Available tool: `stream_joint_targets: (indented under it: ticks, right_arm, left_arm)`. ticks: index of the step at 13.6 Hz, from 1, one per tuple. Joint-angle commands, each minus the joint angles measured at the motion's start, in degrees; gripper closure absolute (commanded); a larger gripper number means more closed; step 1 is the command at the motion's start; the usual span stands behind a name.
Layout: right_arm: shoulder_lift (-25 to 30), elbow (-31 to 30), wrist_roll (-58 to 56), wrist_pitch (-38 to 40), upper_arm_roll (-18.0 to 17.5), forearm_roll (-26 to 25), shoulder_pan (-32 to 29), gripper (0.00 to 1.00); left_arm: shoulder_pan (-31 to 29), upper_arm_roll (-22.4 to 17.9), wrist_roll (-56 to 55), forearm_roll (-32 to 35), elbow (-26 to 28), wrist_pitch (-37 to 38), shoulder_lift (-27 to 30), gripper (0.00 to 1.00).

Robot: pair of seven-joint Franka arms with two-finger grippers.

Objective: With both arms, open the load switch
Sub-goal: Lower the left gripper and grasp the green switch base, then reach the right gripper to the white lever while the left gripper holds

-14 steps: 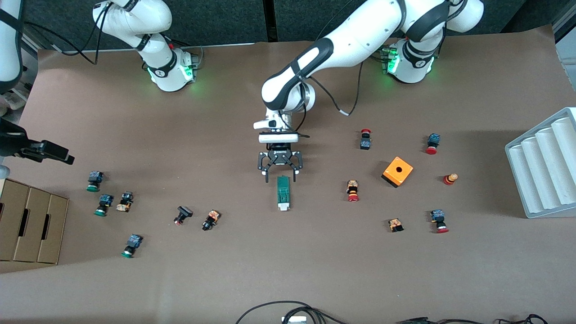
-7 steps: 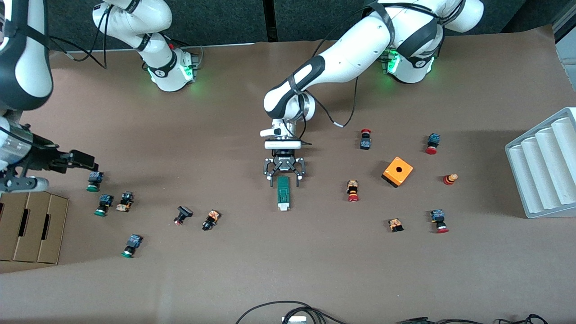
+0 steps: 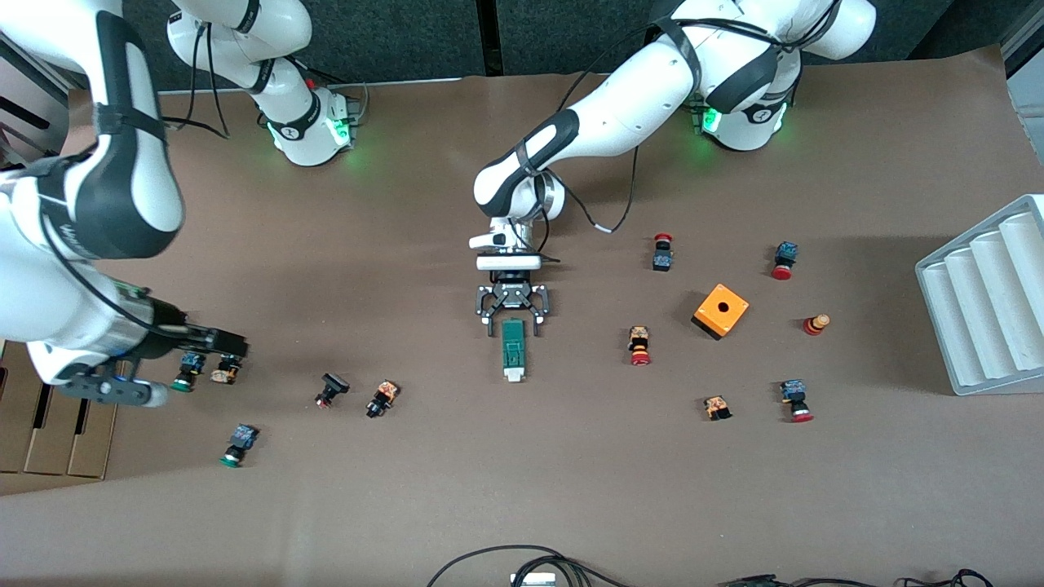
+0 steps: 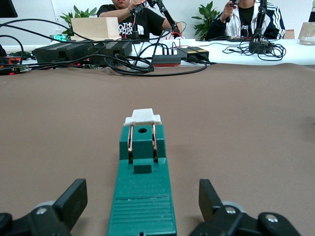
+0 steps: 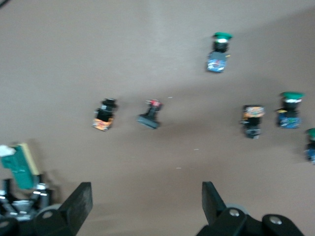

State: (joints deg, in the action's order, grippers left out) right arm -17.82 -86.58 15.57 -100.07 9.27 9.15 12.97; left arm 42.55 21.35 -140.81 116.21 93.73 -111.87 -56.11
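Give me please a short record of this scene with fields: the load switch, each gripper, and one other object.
load switch: lies flat mid-table, white end toward the front camera
left gripper: open, fingers astride the switch's green end, not clamped
right gripper: open, over the push buttons at the right arm's end
orange cube: toward the left arm's end

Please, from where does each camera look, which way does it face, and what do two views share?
Front view: high across the table, facing both arm bases; shows both arms, the left gripper open around the load switch.
Left wrist view: low on the left arm, looking along the load switch; its open fingers show.
Right wrist view: on the right arm, over push buttons; open right gripper.
All three share the load switch.
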Motion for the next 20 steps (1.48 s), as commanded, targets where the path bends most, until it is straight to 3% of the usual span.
stream_joint_targets:
  ticks: [1,10,14,17,20]
  right_arm:
    - [-5.0,6.7,6.9,0.8,0.3,2.6,2.0,0.01]
    - [-12.9,9.2,33.9,-7.6,-0.4,2.8,12.6,0.01]
    - [-17.8,9.3,48.5,-15.1,-0.7,2.9,17.7,0.02]
    - [-21.9,12.0,59.9,-18.7,-4.2,3.9,18.4,0.02]
    - [-25.2,13.4,70.7,-23.0,-4.6,4.0,20.7,0.02]
  left_arm:
    - [1.1,-0.6,-1.0,0.9,-1.6,0.9,-0.9,0.0]
    - [2.2,-0.3,-0.9,0.2,-1.6,3.0,-1.6,0.03]
    - [2.4,-0.3,-0.6,0.2,-1.7,3.9,-1.9,0.15]
    - [2.4,-0.3,-0.2,0.3,-1.8,3.9,-2.2,0.32]
    - [2.4,-0.2,-0.3,0.3,-1.8,3.9,-2.5,0.37]
